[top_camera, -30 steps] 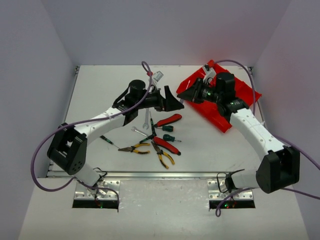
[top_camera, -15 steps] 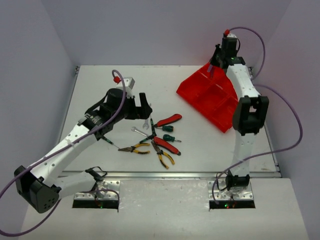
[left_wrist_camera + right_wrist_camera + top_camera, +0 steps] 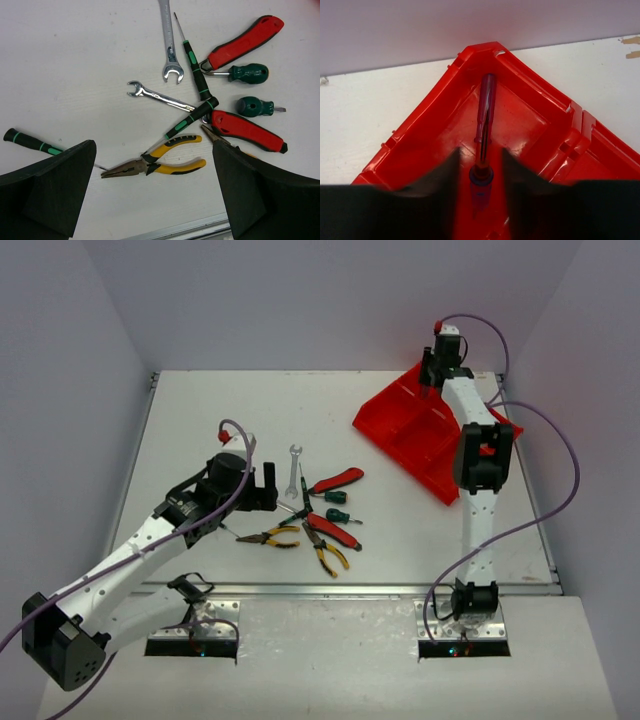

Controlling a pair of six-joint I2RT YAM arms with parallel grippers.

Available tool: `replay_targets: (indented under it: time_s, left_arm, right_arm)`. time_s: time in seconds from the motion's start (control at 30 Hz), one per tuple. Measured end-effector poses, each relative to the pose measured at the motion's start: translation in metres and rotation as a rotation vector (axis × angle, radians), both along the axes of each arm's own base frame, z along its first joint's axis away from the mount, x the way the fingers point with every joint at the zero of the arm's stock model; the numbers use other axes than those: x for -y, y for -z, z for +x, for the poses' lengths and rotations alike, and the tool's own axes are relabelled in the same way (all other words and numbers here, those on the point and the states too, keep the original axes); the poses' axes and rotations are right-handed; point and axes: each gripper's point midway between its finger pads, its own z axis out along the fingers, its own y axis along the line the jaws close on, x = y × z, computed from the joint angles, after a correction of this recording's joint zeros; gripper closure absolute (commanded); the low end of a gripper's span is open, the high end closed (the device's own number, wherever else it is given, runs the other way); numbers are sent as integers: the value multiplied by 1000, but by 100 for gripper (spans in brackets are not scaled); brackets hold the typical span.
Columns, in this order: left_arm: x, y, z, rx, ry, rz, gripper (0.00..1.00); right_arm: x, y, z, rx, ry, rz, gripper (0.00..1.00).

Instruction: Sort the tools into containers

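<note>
The tools lie in a loose heap mid-table. In the left wrist view I see two silver wrenches (image 3: pixel 170 45), yellow-handled pliers (image 3: pixel 165 162), two red utility knives, two stubby green screwdrivers (image 3: pixel 248 73) and slim black-handled screwdrivers (image 3: pixel 192 60). My left gripper (image 3: pixel 262 485) hangs open and empty just left of the heap (image 3: pixel 155 200). My right gripper (image 3: pixel 428 380) is over the far corner compartment of the red tray (image 3: pixel 400 425). A blue and red screwdriver (image 3: pixel 485 112) lies in that compartment (image 3: pixel 530 120), between the slightly parted fingers (image 3: pixel 437 192), with a gap on each side.
Another black-handled screwdriver (image 3: pixel 215 522) lies left of the heap, near my left arm. A second pair of yellow pliers (image 3: pixel 328 555) lies nearest the front edge. The tray sits tilted against the back right, close to the walls.
The right arm swung up from beside the tray and now stands upright over its far corner. The left arm drew back from the table's middle toward the near left.
</note>
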Motion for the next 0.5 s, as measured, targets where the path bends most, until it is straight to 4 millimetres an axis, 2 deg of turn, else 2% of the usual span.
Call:
replay_targets:
  time_s: [0.1,0.17,0.2,0.27,0.33,0.37,0.5]
  left_arm:
    - [-3,3,3,-2,-19,19,0]
    - [-5,7,4,-12,-31,35,0]
    - [-6,9,4,-17,-35,43,0]
    - [-8,11,4,-23,-44,53,0]
    - [-10,10,5,-19,-53,56,0]
    - [-10,10,5,-18,-55,56,0]
    - [-9,9,6,-23,-51,54,0]
  right_arm:
    - [-2,1,0,-4,-18,-3,13]
    - [-4,-3,-1,-1,-24,-1,5]
    - [-4,-6,-1,1,-25,-2,1]
    - [-4,-14,-4,1,-26,-1,1]
    - [-5,-33,-14,-3,-19,8,1]
    - [-6,-49,-20,4,-10,22,1]
    - [-16,-127,-60,73,27,98,1]
